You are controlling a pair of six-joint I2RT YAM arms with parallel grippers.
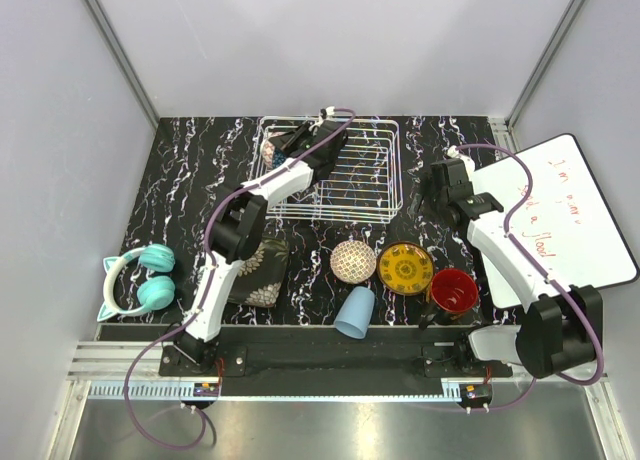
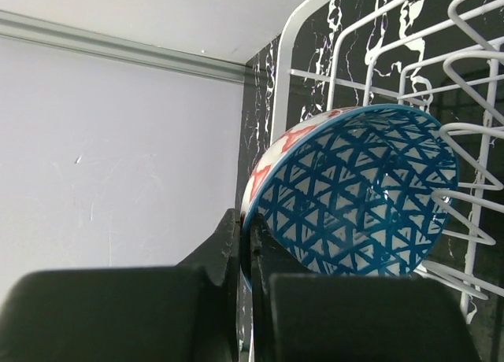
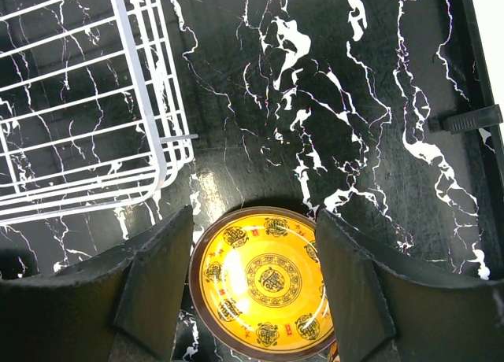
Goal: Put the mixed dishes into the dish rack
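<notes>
**Blue bowl held at the rack's far-left corner; right fingers apart above the yellow plate**

Reading the overhead view from the left, I first see a pair of teal headphones [image 1: 140,280] lying near the table's edge. Beside them lies the black square floral plate [image 1: 262,270], partly covered by the left arm. That arm reaches to the far-left corner of the dish rack [image 1: 340,175]. There the left gripper [image 1: 298,138] is clamped on the rim of the blue patterned bowl [image 1: 269,152]. In the left wrist view I see the fingers [image 2: 228,244] pinching that rim. The bowl [image 2: 354,193] stands on edge, its inside facing the white tines [image 2: 472,142].

In front of the rack, on the marbled table, four dishes lie in a loose row:
- the beige patterned bowl [image 1: 353,261], upside down;
- the light-blue cup [image 1: 356,311], nearer the arm bases, on its side;
- the yellow ornate round plate [image 1: 405,268];
- the red-inside dark floral mug [image 1: 453,291].

The right gripper [image 1: 437,192] hangs to the right of the rack, its fingers spread and holding nothing. Its wrist view frames the yellow plate [image 3: 264,287] between the fingers [image 3: 153,283]. A whiteboard [image 1: 575,215] lies at the far right.
</notes>
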